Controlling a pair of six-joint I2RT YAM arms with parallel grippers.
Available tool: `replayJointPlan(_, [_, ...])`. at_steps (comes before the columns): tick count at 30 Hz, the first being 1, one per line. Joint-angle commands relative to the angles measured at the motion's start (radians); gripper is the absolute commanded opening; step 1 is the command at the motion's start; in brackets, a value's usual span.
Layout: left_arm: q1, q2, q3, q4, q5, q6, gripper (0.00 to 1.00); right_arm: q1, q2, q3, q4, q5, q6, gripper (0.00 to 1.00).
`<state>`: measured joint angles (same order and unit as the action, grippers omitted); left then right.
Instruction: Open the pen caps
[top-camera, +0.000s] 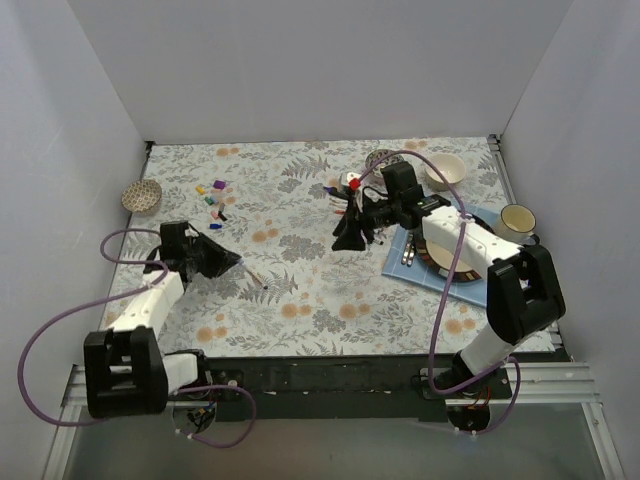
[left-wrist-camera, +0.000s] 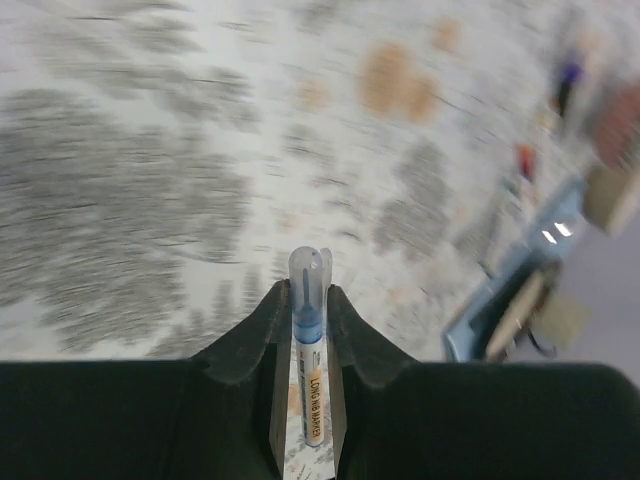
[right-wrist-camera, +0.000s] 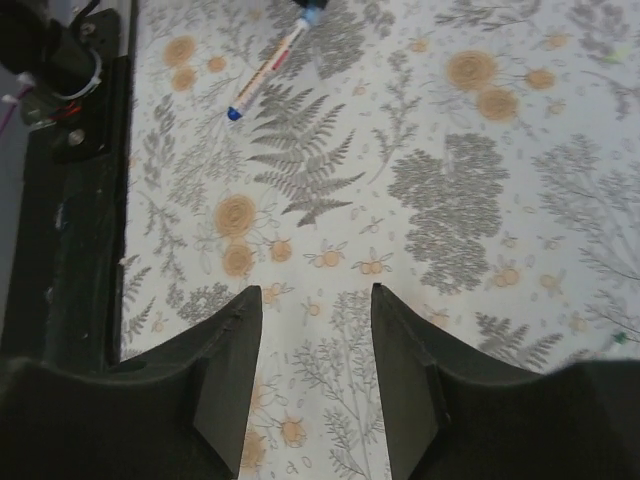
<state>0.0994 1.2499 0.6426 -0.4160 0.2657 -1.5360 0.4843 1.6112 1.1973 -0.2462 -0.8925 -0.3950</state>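
Clear cap (left-wrist-camera: 309, 268), one, on one pen (left-wrist-camera: 312, 400) pinched in left hand (left-wrist-camera: 308, 296).

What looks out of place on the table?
Only the pen caps: loose coloured bits scattered on the cloth by the small bowl, off any pen. Left hand is shut on a marker, held straight; right hand is open, empty.

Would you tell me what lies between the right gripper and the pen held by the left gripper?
Only bare floral tablecloth separates the right gripper from the pen, as the right wrist view shows.
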Motion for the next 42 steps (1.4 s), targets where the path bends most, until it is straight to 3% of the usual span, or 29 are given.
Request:
replayJointPlan(1, [-0.133,-0.18,-0.154,0.61,0.385,0.019,0.0,0.048,0.033,-0.074,0.195,-0.203,0.123,0.58])
replayJointPlan(3, [-0.24,-0.213,-0.181,0.785,0.327,0.019,0.0,0.057,0.053,-0.085,0.237,-0.252,0.264,0.58])
replayJointPlan(5, [-0.309,-0.19,-0.205,0.915,0.305,0.011,0.0,0.068,0.078,-0.111,0.397,-0.273,0.408,0.58])
replayJointPlan(8, [-0.352,-0.153,-0.213,1.018,0.288,-0.013,0.0,0.088,0.069,-0.175,0.581,-0.257,0.588,0.61])
replayJointPlan(10, [-0.374,-0.129,-0.216,1.048,0.259,-0.021,0.0,0.097,0.064,-0.2,0.652,-0.223,0.703,0.73])
replayJointPlan(14, [-0.426,-0.095,-0.219,1.124,0.23,-0.049,0.0,0.103,0.082,-0.22,0.714,-0.174,0.8,0.76])
replayJointPlan(18, [-0.461,-0.072,-0.225,1.169,0.199,-0.068,0.0,0.117,0.108,-0.265,0.902,-0.22,0.952,0.77])
replayJointPlan(23, [-0.497,-0.047,-0.225,1.209,0.173,-0.081,0.0,0.134,0.116,-0.265,0.924,-0.223,0.993,0.75])
replayJointPlan(26, [-0.512,-0.037,-0.227,1.226,0.162,-0.084,0.0,0.138,0.124,-0.271,0.95,-0.214,1.015,0.7])
replayJointPlan(28, [-0.52,-0.029,-0.225,1.235,0.158,-0.084,0.0,0.137,0.133,-0.272,0.956,-0.212,1.032,0.6])
replayJointPlan(29, [-0.526,-0.023,-0.225,1.24,0.156,-0.084,0.0,0.138,0.136,-0.271,0.96,-0.214,1.035,0.51])
replayJointPlan(30, [-0.527,-0.02,-0.224,1.241,0.155,-0.084,0.0,0.137,0.144,-0.271,0.961,-0.215,1.053,0.25])
replayJointPlan(32, [-0.529,-0.018,-0.225,1.247,0.153,-0.078,0.0,0.137,0.153,-0.265,0.964,-0.221,1.065,0.04])
replayJointPlan(37, [-0.526,-0.061,-0.221,1.241,0.08,-0.026,0.0,0.146,0.164,-0.254,0.97,-0.256,1.094,0.01])
replayJointPlan(42, [-0.439,-0.122,-0.147,1.162,-0.06,0.011,0.0,0.2,0.188,-0.254,0.989,-0.296,1.101,0.01])
